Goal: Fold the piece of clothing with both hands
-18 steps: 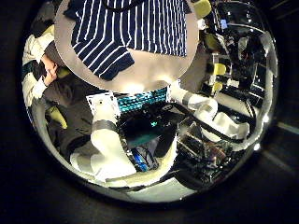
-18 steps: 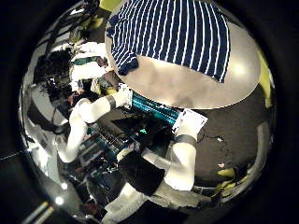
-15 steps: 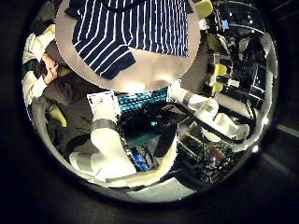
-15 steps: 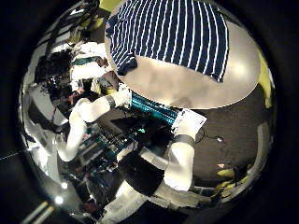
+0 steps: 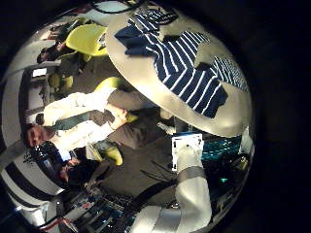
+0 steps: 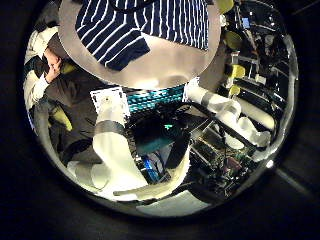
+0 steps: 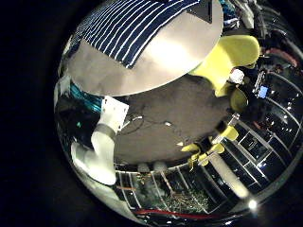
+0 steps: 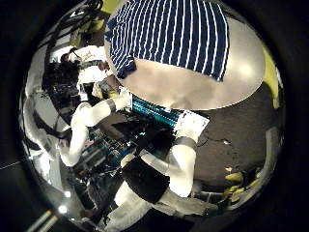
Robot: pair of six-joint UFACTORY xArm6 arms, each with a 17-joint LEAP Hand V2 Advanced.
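striped shirt (image 8: 179, 39) lies flat on table (image 8: 208, 87); hands' finger state cannot be told.

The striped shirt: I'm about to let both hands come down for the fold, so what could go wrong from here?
1. The striped shirt lies near the round table's edge, one sleeve reaching toward the rim; a dragging grasp might pull it off.
2. The shirt looks large in the thumb side palm views, so both hands seem fairly close to it; a blind descent might still miss the cloth.
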